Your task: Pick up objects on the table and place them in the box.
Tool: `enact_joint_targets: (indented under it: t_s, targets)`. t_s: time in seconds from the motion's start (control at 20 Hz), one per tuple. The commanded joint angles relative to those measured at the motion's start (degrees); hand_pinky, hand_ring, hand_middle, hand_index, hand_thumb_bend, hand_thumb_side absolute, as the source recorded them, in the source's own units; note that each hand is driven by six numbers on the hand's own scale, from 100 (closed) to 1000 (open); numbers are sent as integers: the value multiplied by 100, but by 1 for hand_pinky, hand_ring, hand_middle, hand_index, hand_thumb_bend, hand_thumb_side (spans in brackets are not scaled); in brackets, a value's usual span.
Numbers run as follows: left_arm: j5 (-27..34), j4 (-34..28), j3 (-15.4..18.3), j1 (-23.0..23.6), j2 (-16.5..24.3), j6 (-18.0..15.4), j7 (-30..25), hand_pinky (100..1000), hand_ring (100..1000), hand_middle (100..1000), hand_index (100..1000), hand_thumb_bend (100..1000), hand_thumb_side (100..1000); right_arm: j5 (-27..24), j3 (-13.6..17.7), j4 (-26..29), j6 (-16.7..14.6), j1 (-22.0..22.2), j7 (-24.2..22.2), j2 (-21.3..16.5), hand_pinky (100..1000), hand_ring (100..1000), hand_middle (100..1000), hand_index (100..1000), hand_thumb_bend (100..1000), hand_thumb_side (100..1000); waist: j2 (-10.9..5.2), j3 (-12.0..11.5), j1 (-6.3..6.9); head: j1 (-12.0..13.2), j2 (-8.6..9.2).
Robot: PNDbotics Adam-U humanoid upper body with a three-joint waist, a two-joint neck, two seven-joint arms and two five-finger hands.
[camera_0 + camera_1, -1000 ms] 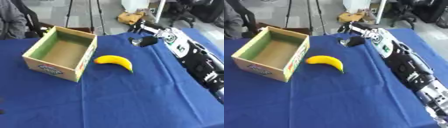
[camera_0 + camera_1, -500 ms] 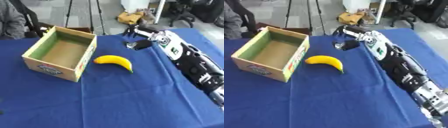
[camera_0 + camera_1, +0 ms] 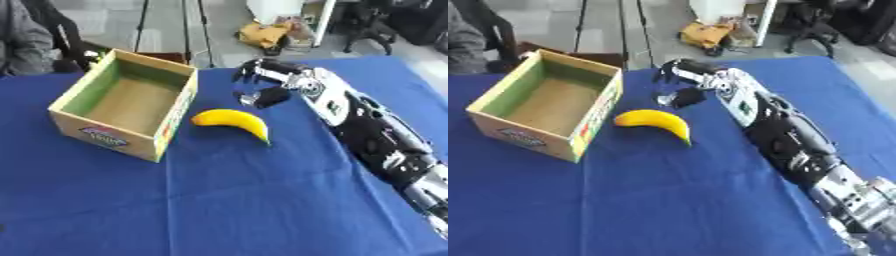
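Right hand: the right hand [image 3: 262, 85] reaches in from the near right along a long black and silver arm and hangs just above the cloth at the far middle of the table; its fingers [image 3: 247, 73] are curved downward and spread, the thumb [image 3: 267, 97] set apart below them, and nothing lies between them.
Why held so: the curved, parted fingers pointing toward the table read as a hand made ready to close over something, probably the fruit just near-left of it.
Left hand: it shows in neither view.
Banana: the banana [image 3: 233, 121] lies flat on the blue tablecloth [image 3: 219, 200], curved, one tip toward the box and the other tip toward the near right; it is just on the near side of the hand and a little left of it, close but apart, with blue cloth between it and the thumb.
Box: the cardboard box [image 3: 123, 111] stands open at the left of the banana, its near-right wall just beside the fruit's left tip; its inside looks bare.
Why placed so: the box's open top leaves only a short carry leftward from the banana.
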State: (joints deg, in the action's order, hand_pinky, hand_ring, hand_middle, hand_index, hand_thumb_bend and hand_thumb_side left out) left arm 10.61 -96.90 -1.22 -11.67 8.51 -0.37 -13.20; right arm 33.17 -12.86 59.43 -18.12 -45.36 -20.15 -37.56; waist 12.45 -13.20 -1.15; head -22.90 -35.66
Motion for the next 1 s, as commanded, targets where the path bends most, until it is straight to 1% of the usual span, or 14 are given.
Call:
enact_joint_targets:
  t_s: [0.05, 0.35, 0.5, 0.65, 1.0]
  targets:
    - [15, -93, -12, -83, 28, -4, -9, 584, 734, 534, 538, 200, 1000, 183, 6, -25, 7, -96, 52, -57, 723, 806, 831, 859, 193, 727, -69, -22, 9, -30, 29]
    - [16, -95, -13, -92, 25, -4, -11, 584, 733, 534, 538, 202, 1000, 532, -18, -69, 45, -77, 215, -6, 727, 821, 851, 868, 310, 740, -64, -52, 10, -49, 37]
    - [18, -96, -12, -97, 24, -4, -9, 584, 733, 534, 538, 202, 1000, 755, -43, -83, 35, -56, 293, 29, 721, 814, 843, 868, 335, 719, -65, -61, 8, -44, 49]
    - [21, -98, -12, -103, 20, -4, -9, 584, 733, 533, 538, 203, 1000, 998, -68, -99, 5, -42, 389, 86, 714, 803, 835, 869, 323, 677, -65, -69, 13, -44, 59]
    - [25, -99, -12, -108, 12, -8, -12, 585, 732, 533, 537, 203, 1000, 1382, -104, -213, -73, -8, 617, 203, 708, 795, 828, 866, 337, 664, -56, -91, 30, -55, 82]
